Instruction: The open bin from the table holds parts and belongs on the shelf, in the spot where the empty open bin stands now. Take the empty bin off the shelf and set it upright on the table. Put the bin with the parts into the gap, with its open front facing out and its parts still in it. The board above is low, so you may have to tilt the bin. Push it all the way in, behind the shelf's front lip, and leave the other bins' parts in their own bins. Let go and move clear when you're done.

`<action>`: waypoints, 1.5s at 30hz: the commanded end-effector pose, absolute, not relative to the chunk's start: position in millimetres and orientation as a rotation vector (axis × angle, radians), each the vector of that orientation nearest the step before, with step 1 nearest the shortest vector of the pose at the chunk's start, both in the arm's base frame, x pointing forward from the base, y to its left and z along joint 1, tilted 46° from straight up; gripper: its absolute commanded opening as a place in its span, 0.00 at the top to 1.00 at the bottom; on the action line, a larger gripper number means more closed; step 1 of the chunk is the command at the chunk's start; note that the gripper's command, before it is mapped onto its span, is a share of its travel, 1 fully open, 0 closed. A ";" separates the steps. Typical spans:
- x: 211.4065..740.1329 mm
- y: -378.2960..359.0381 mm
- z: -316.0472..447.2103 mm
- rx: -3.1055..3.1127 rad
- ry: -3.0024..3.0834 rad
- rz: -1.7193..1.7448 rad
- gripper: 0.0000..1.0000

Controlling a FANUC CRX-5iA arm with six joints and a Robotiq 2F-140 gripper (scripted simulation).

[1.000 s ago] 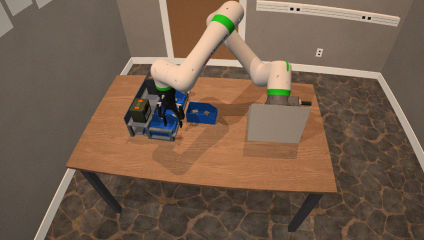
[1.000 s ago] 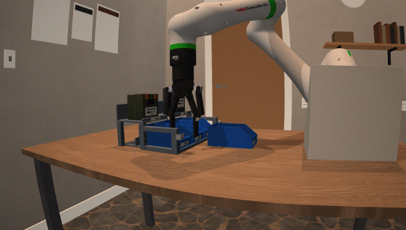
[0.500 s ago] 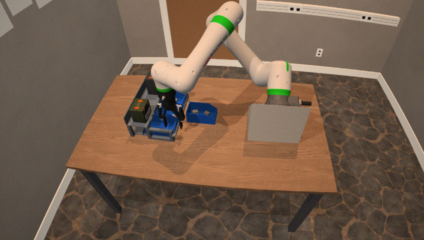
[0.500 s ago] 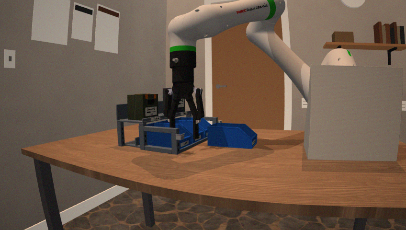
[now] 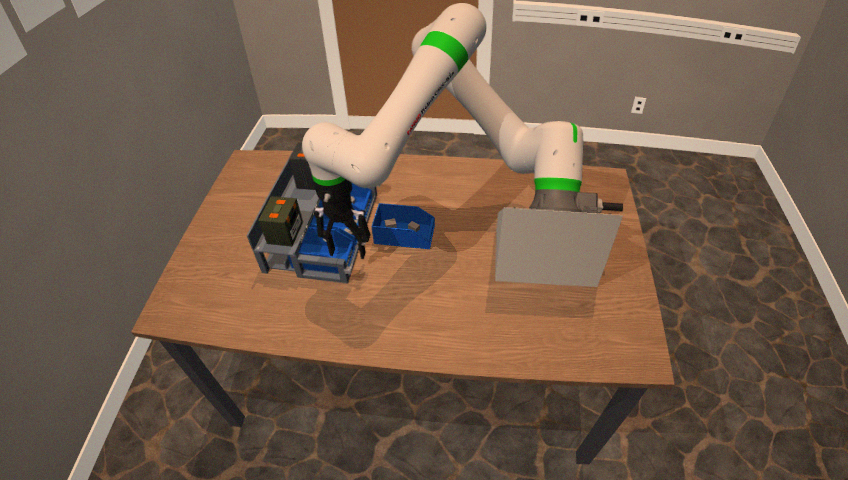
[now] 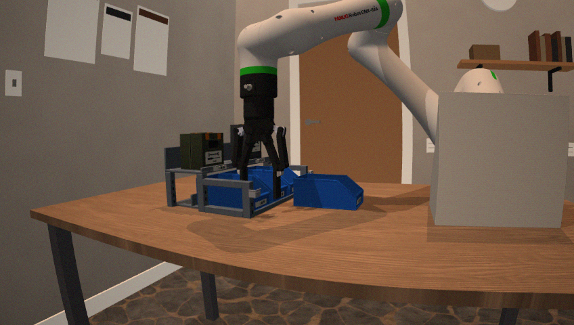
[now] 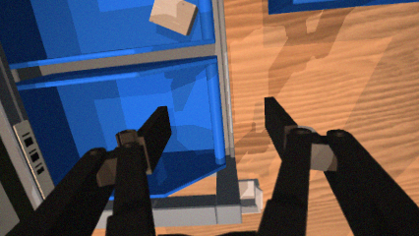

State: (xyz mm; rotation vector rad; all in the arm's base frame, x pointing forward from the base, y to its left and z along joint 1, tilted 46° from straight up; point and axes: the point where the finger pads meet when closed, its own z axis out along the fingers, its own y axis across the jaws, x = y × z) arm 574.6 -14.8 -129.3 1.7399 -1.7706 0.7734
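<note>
Tabletop (image 5: 476, 333) (image 6: 362, 249) (image 7: 325, 88) patterned with brown wood grain, bins (image 5: 403, 233) (image 6: 326, 192) (image 7: 133, 113) coloured blue, near case (image 5: 279, 221) (image 6: 201, 151) coloured dark green with orange accents, white arm (image 5: 410, 101) (image 6: 314, 30) banded in green, gripper (image 5: 342, 228) (image 6: 259, 149) (image 7: 215, 116) coloured black, floor (image 5: 416, 428) (image 6: 161, 302) patterned with dark stones outlined in brown.

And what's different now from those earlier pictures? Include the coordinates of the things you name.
The pincer (image 5: 346, 254) (image 6: 260, 187) (image 7: 215, 116) has come down a little, toward the empty blue bin (image 5: 314, 239) (image 6: 225, 196) (image 7: 194, 140). Nothing was taken hold of or let go. Both that bin and the bin with parts (image 5: 402, 237) (image 6: 322, 195) (image 7: 285, 10) stayed put.
</note>
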 end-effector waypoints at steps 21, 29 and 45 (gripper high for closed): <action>575.3 -14.0 -129.0 1.742 -1.771 0.775 0.90; 575.3 -14.0 -129.0 1.742 -1.771 0.775 0.90; 575.3 -14.0 -129.0 1.742 -1.771 0.775 0.90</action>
